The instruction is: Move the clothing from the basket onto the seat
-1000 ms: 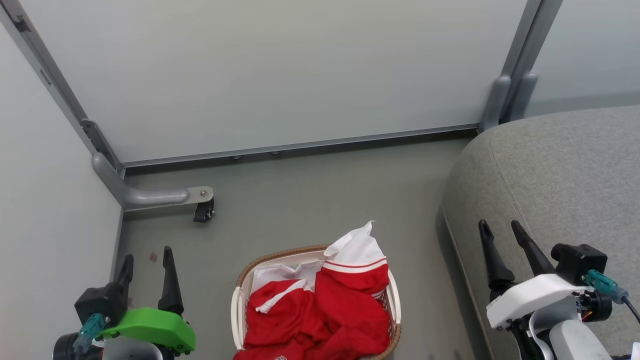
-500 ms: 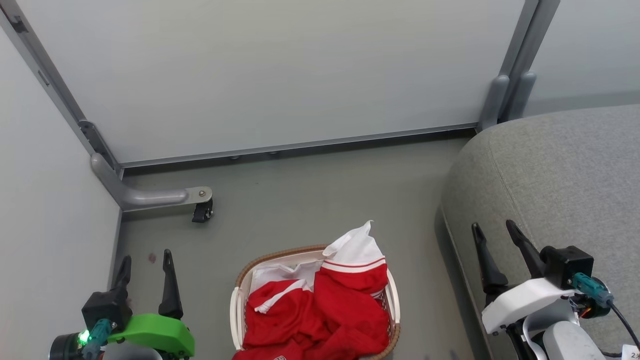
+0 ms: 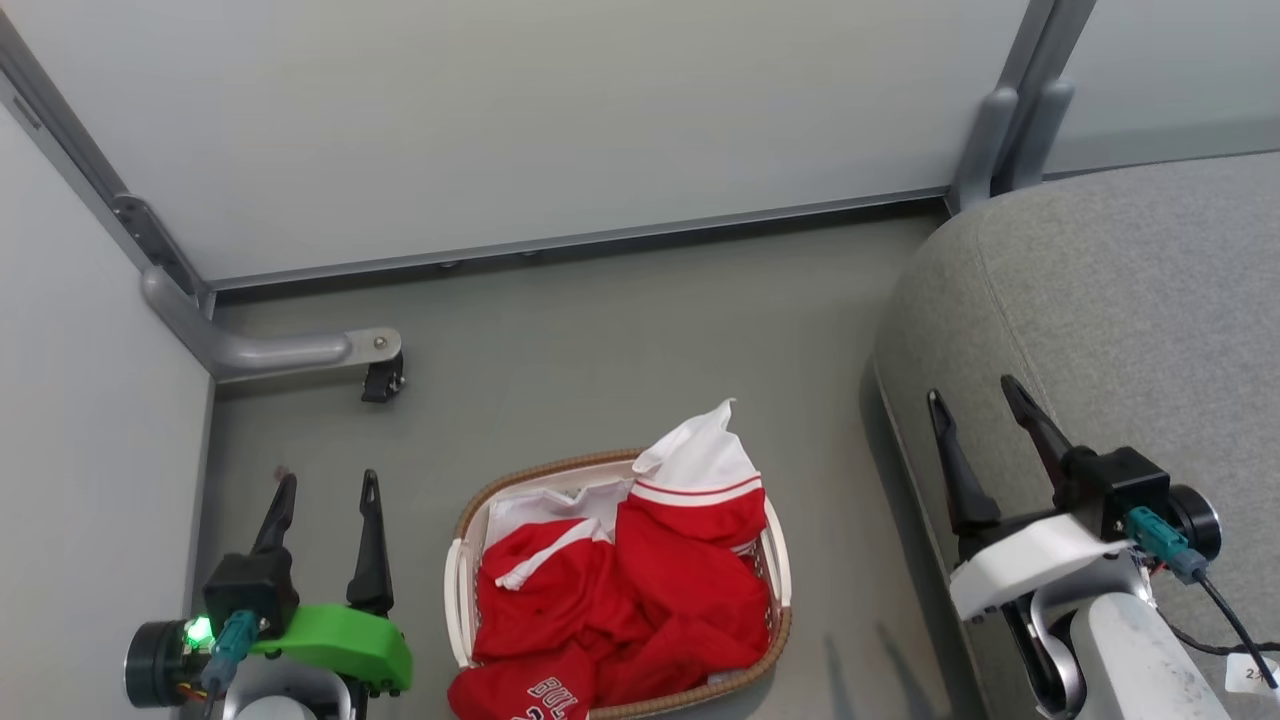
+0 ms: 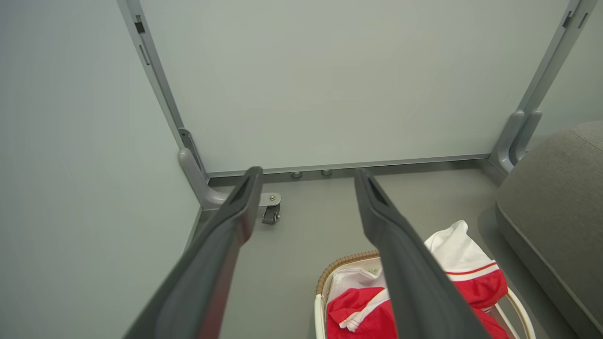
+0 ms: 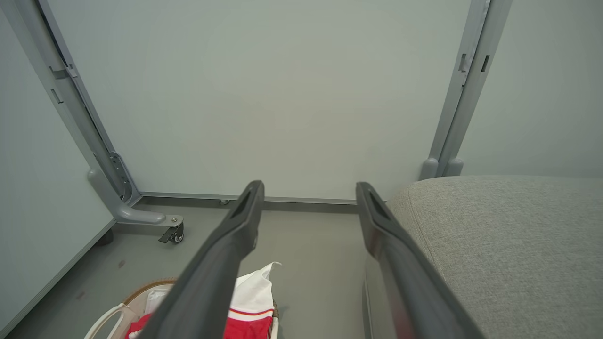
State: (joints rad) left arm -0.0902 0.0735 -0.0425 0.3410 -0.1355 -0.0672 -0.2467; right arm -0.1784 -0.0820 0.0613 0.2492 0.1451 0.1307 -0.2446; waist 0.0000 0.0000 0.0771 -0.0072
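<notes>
Red clothing (image 3: 640, 610) with white panels and white lettering fills the basket (image 3: 770, 655) on the floor, a white-tipped sleeve sticking up at its far side. The left wrist view shows the clothing (image 4: 471, 278) and basket (image 4: 341, 266) at lower right. The grey seat (image 3: 1130, 310) rises on the right. My left gripper (image 3: 326, 490) is open, left of the basket, holding nothing. Over the seat's edge, my right gripper (image 3: 972, 394) also stands open, with nothing held. In the right wrist view the seat (image 5: 509, 245) is at right, the clothing (image 5: 249, 306) low between the fingers.
Pale partition walls (image 3: 520, 130) close off the far side and the left. A grey metal foot with a caster (image 3: 378, 378) juts onto the floor at the left corner. Bare grey floor (image 3: 620, 340) lies between the basket and the walls.
The whole head view has shifted, so the camera moved; basket and seat now sit a little higher in it. Both grippers stay open, and the clothing has not moved in the basket.
</notes>
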